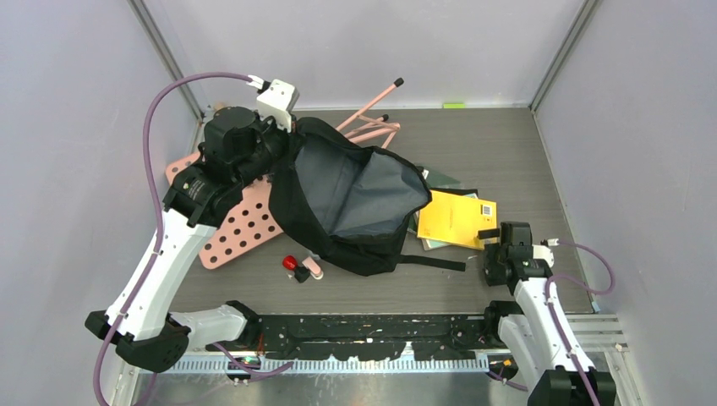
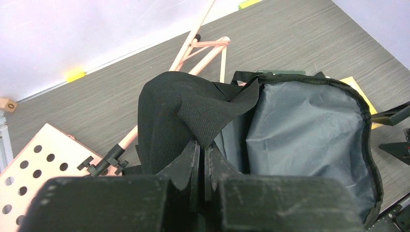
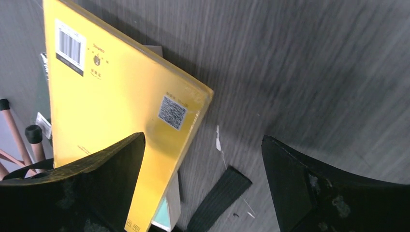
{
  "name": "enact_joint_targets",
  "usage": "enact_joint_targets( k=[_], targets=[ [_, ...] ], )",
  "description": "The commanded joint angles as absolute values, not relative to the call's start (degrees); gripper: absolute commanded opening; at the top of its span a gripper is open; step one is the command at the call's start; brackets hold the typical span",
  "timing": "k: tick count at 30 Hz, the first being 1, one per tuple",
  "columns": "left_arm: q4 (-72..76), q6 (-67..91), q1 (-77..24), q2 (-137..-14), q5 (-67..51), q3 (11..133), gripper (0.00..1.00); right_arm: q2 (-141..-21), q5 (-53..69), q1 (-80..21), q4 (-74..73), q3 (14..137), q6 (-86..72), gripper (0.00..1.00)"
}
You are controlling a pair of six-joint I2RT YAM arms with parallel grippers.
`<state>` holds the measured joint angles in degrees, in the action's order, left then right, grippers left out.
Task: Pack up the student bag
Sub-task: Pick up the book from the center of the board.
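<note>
The student bag [image 1: 355, 203] lies in the middle of the table, black outside, its mouth held wide so the grey lining [image 2: 309, 135] shows. My left gripper [image 1: 289, 142] is shut on a fold of the bag's black rim fabric [image 2: 193, 111] at the bag's upper left corner and holds it raised; in the left wrist view the left gripper [image 2: 203, 147] pinches that fold between its tips. My right gripper [image 1: 492, 234] stands open low over the table, and in the right wrist view the right gripper [image 3: 202, 140] straddles the near edge of a yellow book [image 3: 111, 101], touching nothing.
The yellow book [image 1: 457, 218] rests on other thin books right of the bag. A black bag strap [image 1: 433, 264] runs toward the right arm. A pink perforated board [image 1: 241, 230] lies under the left arm, pink stand legs [image 1: 372, 114] behind the bag, small red and pink items [image 1: 302, 266] in front.
</note>
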<state>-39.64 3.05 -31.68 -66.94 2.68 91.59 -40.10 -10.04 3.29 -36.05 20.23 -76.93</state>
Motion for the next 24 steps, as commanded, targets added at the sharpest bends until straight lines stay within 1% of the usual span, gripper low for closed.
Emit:
enact_joint_targets(
  k=[1, 4, 12, 14, 16, 17, 19, 22, 24],
  targets=[
    [-35.0, 4.1, -31.4, -65.4, 1.2, 92.3, 0.0, -40.4, -12.9, 3.5, -23.3, 17.6, -78.2, 0.96],
    [-35.0, 4.1, -31.4, -65.5, 1.1, 92.4, 0.0, -41.2, -13.1, 3.5, -17.2, 14.5, -79.1, 0.95],
    [-35.0, 4.0, -31.4, -65.6, 0.9, 92.6, 0.0, -49.4, -14.6, 3.5, -3.4, 11.8, -76.8, 0.93],
    [-34.9, 4.0, -31.4, -65.6, 0.8, 92.6, 0.0, -51.8, -14.3, 3.5, 1.2, 11.1, -76.2, 0.9],
    [-35.0, 4.0, -31.4, -65.6, 0.9, 92.7, 0.0, -53.8, -13.7, 3.5, 4.9, 10.9, -74.7, 0.78],
    [-35.0, 4.0, -31.3, -65.7, 0.9, 92.7, 0.0, -54.3, -13.4, 3.5, 5.8, 11.1, -74.2, 0.69],
    [-35.0, 3.9, -31.4, -65.5, 0.9, 92.7, 0.0, -55.3, -12.7, 3.5, 8.1, 11.5, -72.8, 0.6],
    [-35.0, 3.7, -31.4, -65.5, 1.1, 92.7, 0.0, -55.0, -12.5, 3.5, 12.1, 12.0, -69.7, 0.51],
    [-35.0, 3.7, -31.4, -65.5, 1.1, 92.6, 0.0, -54.6, -12.8, 3.5, 13.3, 13.3, -67.6, 0.38]
  ],
)
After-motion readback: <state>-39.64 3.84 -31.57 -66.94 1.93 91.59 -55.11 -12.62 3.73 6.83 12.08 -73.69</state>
